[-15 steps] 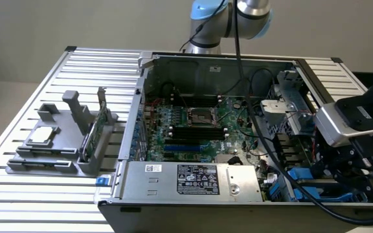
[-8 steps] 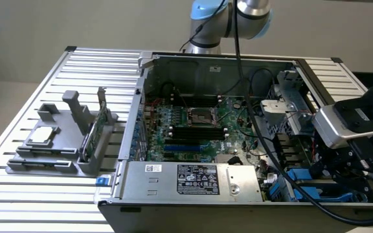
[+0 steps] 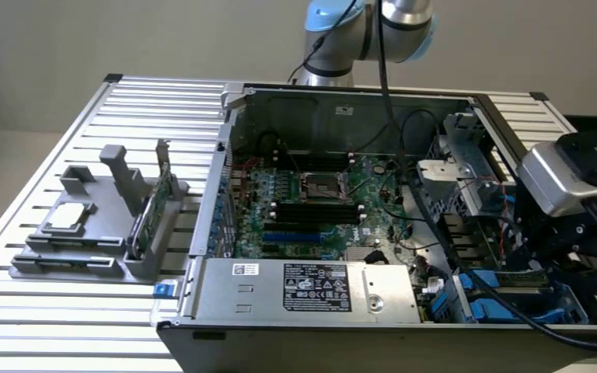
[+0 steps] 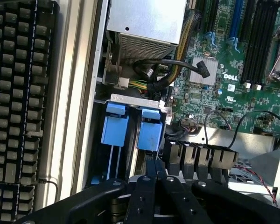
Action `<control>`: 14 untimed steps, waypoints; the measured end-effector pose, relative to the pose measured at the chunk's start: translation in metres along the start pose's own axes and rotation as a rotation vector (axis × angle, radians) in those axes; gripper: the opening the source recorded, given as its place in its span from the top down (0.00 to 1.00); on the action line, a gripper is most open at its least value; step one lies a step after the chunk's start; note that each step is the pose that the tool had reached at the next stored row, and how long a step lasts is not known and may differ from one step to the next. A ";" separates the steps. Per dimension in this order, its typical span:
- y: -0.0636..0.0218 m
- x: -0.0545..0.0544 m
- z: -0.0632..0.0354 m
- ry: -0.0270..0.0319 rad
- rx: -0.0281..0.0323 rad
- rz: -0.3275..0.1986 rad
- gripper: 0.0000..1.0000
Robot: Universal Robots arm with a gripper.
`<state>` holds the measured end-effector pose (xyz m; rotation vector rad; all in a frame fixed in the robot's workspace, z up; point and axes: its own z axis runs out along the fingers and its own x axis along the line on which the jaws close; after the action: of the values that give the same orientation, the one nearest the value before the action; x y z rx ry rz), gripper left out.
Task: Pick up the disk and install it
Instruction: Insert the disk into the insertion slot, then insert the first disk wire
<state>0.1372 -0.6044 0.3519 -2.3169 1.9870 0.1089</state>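
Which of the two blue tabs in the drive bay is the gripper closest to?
The blue tab on the motherboard side, beside the black connectors: the shut gripper sits at its end. The other tab lies toward the case wall.

A plain beige wall [image 3: 122, 39] stands behind the ribbed aluminium table [image 3: 40, 311], pale floor [image 3: 3, 167] beside.

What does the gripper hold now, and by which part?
Nothing, it seems: the gripper is shut with nothing in it, close to a blue carrier in the drive bay.
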 end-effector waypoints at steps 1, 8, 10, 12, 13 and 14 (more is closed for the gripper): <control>-0.0001 0.000 -0.0037 0.0001 -0.0007 0.000 0.87; -0.0002 -0.001 -0.0083 -0.0017 -0.0009 0.000 0.87; -0.0002 -0.001 -0.0084 -0.0015 -0.0010 0.000 0.87; -0.0002 -0.001 -0.0084 -0.0015 -0.0010 0.000 0.87; -0.0001 -0.001 -0.0083 -0.0015 -0.0010 0.000 0.87; -0.0002 -0.001 -0.0084 -0.0015 -0.0010 0.000 0.87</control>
<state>0.1372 -0.6044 0.3604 -2.3166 1.9869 0.1115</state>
